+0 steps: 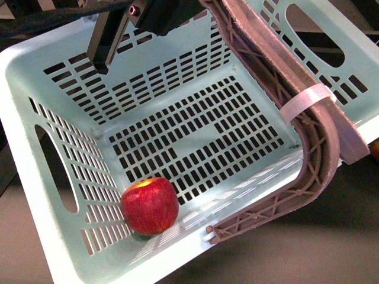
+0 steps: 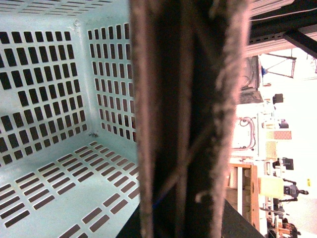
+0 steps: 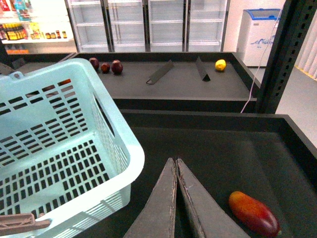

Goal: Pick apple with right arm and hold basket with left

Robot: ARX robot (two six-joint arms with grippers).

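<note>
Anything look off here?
The basket looks tilted rather than level, and the apple lies in its low corner against the wall. The right gripper is shut, empty, outside the basket.

glossy apple, matt plastic basket

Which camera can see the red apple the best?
The front view. The round red apple with its yellow patch lies whole and unblocked in a corner of the pale blue-green slotted plastic basket. Neither wrist view shows it: both show parts of the basket but no apple.
</note>
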